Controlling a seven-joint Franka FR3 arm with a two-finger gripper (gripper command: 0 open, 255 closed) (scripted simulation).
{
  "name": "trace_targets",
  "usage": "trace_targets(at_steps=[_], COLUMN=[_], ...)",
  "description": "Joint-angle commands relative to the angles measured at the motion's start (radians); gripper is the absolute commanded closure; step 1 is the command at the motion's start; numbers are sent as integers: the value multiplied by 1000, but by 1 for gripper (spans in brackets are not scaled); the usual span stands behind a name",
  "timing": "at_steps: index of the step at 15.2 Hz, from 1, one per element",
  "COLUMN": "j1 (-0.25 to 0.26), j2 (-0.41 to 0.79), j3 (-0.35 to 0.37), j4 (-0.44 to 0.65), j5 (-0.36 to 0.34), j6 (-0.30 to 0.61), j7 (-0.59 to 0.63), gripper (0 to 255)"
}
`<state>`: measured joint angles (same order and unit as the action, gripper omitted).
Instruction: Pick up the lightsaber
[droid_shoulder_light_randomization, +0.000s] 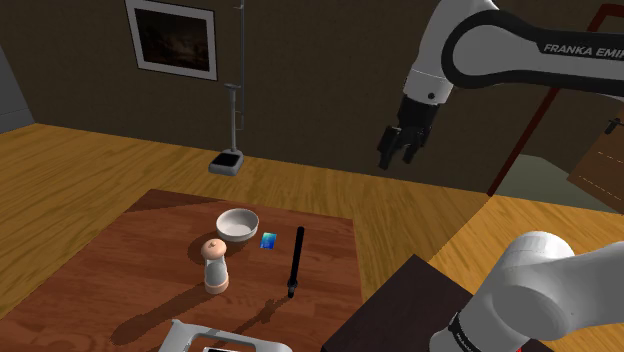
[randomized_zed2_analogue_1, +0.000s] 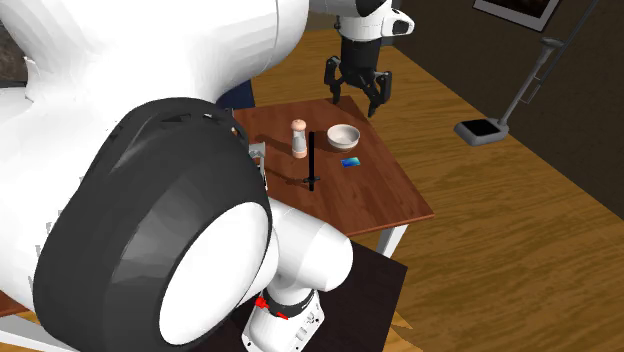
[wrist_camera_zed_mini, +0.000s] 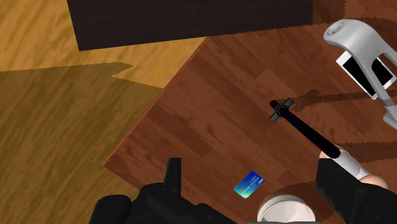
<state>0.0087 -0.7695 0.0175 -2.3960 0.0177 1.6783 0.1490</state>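
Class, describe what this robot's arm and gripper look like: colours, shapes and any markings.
The arm has smooth, rounded white shells with dark bands at the joints; one band carries white lettering reading FRANKA EMI, cut off by the edge. The gripper is all black, with two fingers.

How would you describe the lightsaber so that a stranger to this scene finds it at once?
Start at the brown wooden table. Next to the white bowl and the small blue card stands the lightsaber, a thin black rod with a small cross-piece at one end. Nothing else there is long, dark and standing upright.
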Motion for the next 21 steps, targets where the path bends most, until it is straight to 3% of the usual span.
trace_targets(at_steps=[1,12,21], j1=[0,56,81], j2=[0,258,563], j3=[0,164,288], j4=[0,-49,27], j5=[0,68,43], j6=[0,282,486], j7=[0,159,310], gripper=[0,0,0])
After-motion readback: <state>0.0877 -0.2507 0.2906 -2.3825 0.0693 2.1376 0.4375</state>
